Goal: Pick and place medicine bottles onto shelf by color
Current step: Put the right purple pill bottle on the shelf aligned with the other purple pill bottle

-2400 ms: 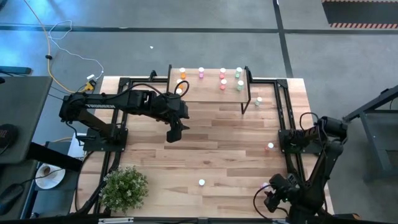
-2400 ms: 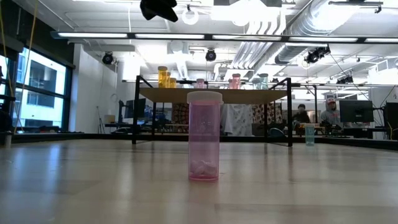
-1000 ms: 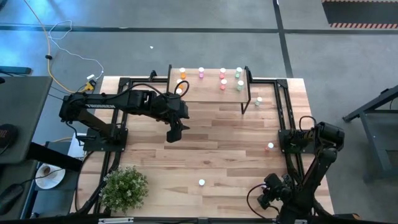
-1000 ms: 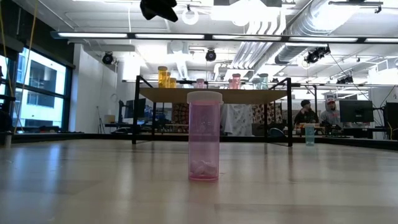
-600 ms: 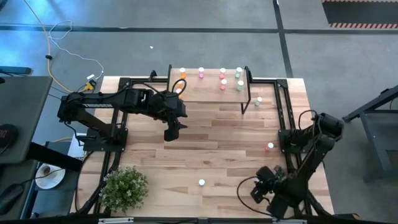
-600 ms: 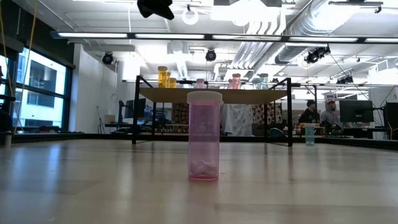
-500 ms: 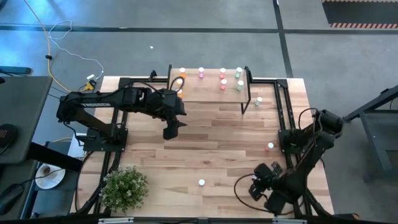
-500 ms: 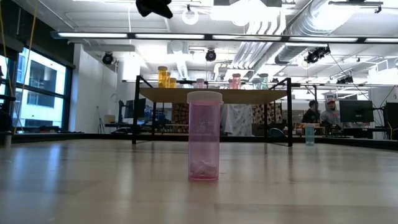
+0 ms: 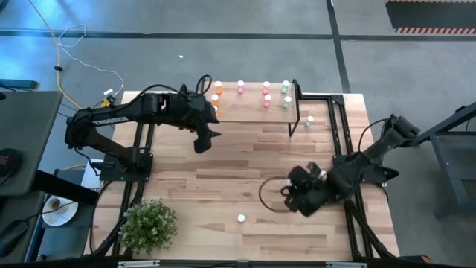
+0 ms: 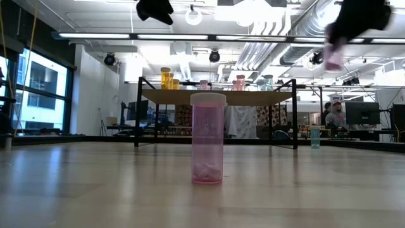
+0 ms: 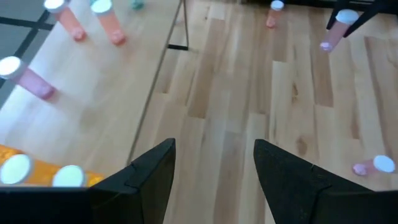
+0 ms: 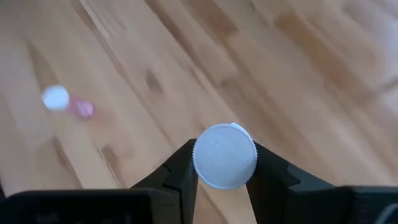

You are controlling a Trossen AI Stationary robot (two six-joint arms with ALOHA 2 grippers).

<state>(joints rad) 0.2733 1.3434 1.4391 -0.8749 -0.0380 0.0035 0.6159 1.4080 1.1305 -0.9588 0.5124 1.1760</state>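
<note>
The light-wood shelf [image 9: 249,110] stands at the table's far edge with several orange, pink, red and green bottles on it. A pink bottle [image 9: 241,219] stands near the front edge, a red one [image 11: 273,12] at the right, and a green one [image 9: 309,120] beside the shelf. My right gripper [image 9: 291,196] hangs above the table's right middle, shut on another pink bottle [image 11: 334,32]. My left gripper [image 9: 201,143] is open in the air by the shelf's front left corner. My right gripper pinches the pink bottle's white-capped top end [image 12: 224,155] between its two fingers, one on each side. The fingers slant down from the table's right side. The pink body [image 10: 333,57] hangs tilted below them, clear of the table.
A potted plant [image 9: 149,223] stands at the front left corner. Black frame rails [image 9: 341,141] run along both sides of the table. Bare wood lies between the shelf and the front pink bottle [image 10: 208,138]. People sit in the room behind [image 10: 333,115].
My right gripper has swung up from the table's front right corner toward the middle, rolling its wrist, with the pink bottle carried clear of the table. My left gripper has drifted toward the far edge and the shelf, staying open.
</note>
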